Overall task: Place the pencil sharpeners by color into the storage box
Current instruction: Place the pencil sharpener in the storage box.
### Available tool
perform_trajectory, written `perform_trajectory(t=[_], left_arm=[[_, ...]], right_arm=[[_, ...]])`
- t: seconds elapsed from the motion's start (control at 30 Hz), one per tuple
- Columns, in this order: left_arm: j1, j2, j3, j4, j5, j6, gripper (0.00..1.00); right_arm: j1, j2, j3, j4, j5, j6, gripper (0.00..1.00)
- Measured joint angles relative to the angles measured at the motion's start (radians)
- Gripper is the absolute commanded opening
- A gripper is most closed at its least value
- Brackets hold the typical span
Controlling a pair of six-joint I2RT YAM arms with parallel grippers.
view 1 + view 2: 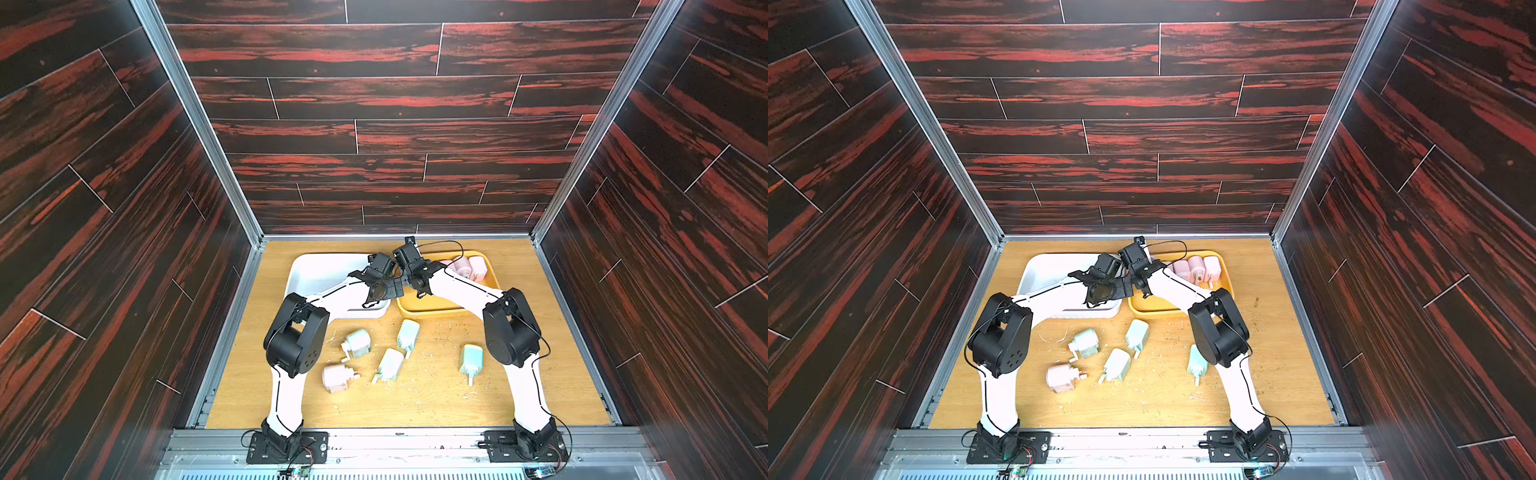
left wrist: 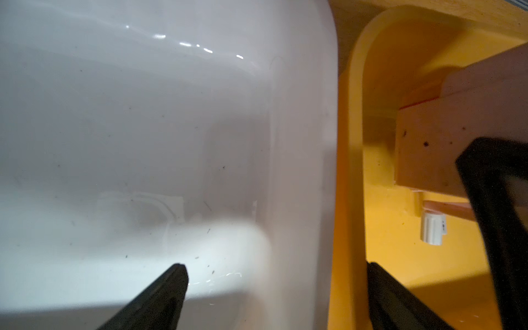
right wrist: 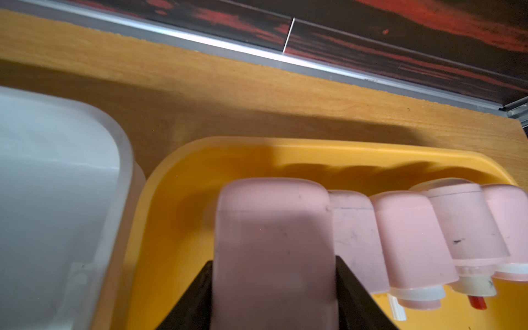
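Dark red-streaked wood panels close the cell on three sides, and on the pale wooden table [image 1: 436, 399] we take the yellow tray [image 1: 428, 309] as our landmark. Just beside it, on the left arm's side, stands the white tray [image 1: 328, 266], which shows nothing inside where we can see it. In the right wrist view we see the right gripper [image 3: 274, 274] closed on the sides of a pink sharpener [image 3: 274, 234], one black finger at each side, and it holds this one over the yellow tray, close beside the row of pink sharpeners [image 3: 414, 243] already lying along the far side of this tray. The left gripper [image 2: 274, 283] stands wide open and holds nothing; one finger hangs over the white tray and one over the yellow tray's near edge. In front of the yellow tray, on the bare table, we count four mint green sharpeners [image 1: 408, 334] and, further toward the left arm's base, one last pink sharpener [image 1: 336, 377]. We judge that the step in hand is placing a pink one with its group. The next move calls for lowering it next to the row without pushing the neighbours, then opening the jaws. After that the last pink piece and the green ones, probably for the white tray, remain.
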Motion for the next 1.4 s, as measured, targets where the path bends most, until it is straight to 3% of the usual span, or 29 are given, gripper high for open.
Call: perform_trajectory(t=[0.37,0.9,1.23,1.27,1.3,1.4], left_arm=[[0.003,0.0,0.0,-0.003,0.005,-0.008,1.0],[0.005,0.0,0.0,-0.003,0.008,-0.008,1.0],[0.007,0.003,0.003,-0.004,0.006,-0.002,1.0],[0.007,0.004,0.005,-0.005,-0.001,0.0,1.0],[0.008,0.006,0.009,-0.007,-0.009,0.003,1.0],[0.016,0.018,0.024,-0.013,-0.032,0.011,1.0]], right_arm=[[-0.005,0.049,0.026,-0.003,0.005,0.014,0.48],[-0.005,0.063,0.042,-0.021,0.024,0.02,0.7],[-0.005,0.046,0.042,-0.034,0.022,0.024,0.78],[-0.005,0.035,0.038,-0.034,0.022,0.024,0.94],[-0.005,0.019,0.026,-0.032,0.021,0.029,0.99],[-0.005,-0.054,-0.04,-0.013,0.021,0.036,0.99]])
